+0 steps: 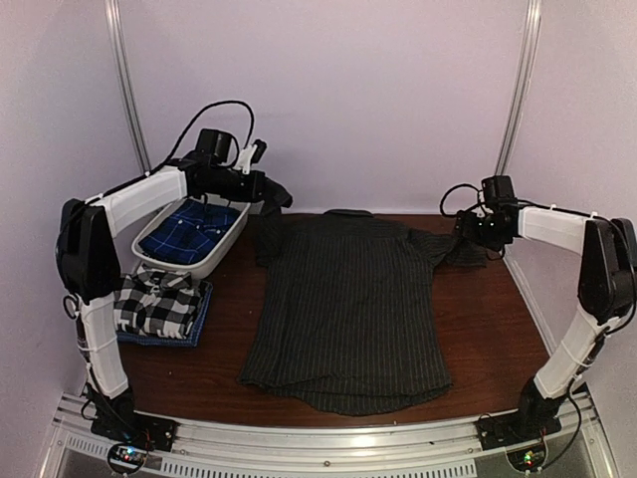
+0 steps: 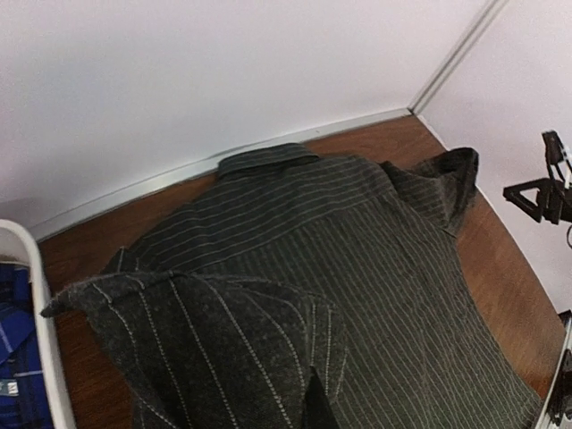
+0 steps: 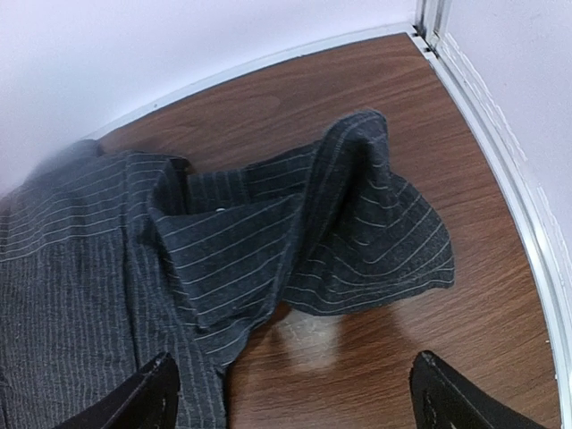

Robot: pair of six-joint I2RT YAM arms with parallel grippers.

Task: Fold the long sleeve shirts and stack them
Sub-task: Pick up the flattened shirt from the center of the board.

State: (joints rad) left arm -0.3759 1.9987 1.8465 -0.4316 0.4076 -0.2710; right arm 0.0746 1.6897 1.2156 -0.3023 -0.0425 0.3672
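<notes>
- At tabletop (image 1: 498,329) centre, the pinstriped shirt (image 1: 348,299) lies spread, collar toward 12 o'clock, ready, we judge, for folding.
- The left arm's (image 1: 139,194) jaws pinch its sleeve (image 2: 206,349) aloft at 10 o'clock; the right arm's (image 1: 557,227) jaws gape over the 2 o'clock sleeve (image 3: 357,232).
- We read no labels.

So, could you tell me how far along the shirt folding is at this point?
Done: the checked shirt lies folded at the left on a blue cloth. In hand: the pinstriped shirt is spread flat, the left gripper holding one sleeve up, the right gripper open beside the other. Left: finishing that fold, stacking it, and the blue shirt in the white basket.
</notes>
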